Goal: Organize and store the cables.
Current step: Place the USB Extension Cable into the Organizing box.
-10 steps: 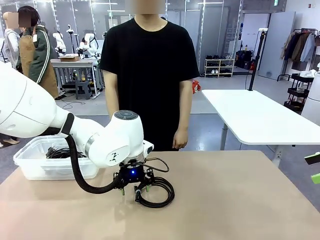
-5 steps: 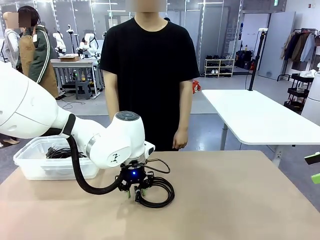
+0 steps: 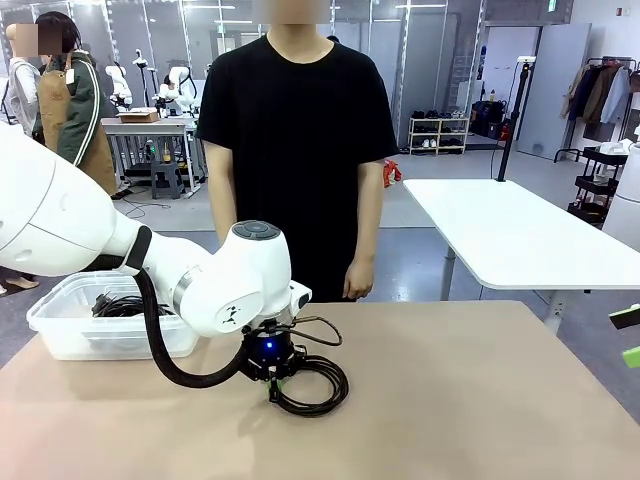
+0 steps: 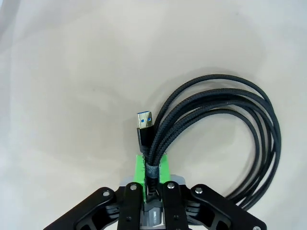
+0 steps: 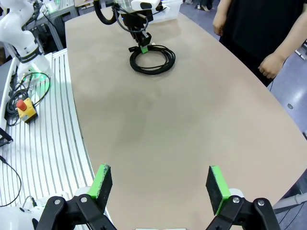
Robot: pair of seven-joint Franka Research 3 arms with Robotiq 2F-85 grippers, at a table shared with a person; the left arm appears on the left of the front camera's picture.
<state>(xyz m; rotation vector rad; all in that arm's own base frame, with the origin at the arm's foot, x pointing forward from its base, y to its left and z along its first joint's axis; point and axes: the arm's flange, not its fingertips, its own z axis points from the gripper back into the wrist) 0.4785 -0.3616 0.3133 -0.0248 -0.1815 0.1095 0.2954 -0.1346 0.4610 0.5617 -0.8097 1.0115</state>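
Note:
One of the cables, a black coil (image 3: 318,384), lies on the tan table in front of the person. My left gripper (image 3: 272,384) is down on the coil's left side and shut on its bundled strands. In the left wrist view the green pads (image 4: 138,167) squeeze the cable (image 4: 225,103) just below its blue-tongued USB plug (image 4: 144,121), with my left gripper (image 4: 151,168) closed around it. More cables (image 3: 126,304) lie in the clear bin. My right gripper (image 5: 160,184) hangs open over the table's near right part, far from the coil (image 5: 153,60).
A clear plastic bin (image 3: 62,332) stands at the table's left end. The person (image 3: 300,150) stands at the far edge with a hand (image 3: 357,279) hanging by the table. My right gripper (image 3: 629,336) shows at the right edge. A white table (image 3: 510,235) is beyond.
My left gripper's jaws have closed from open onto the cable bundle. The arm has stayed in place and the right arm has not moved.

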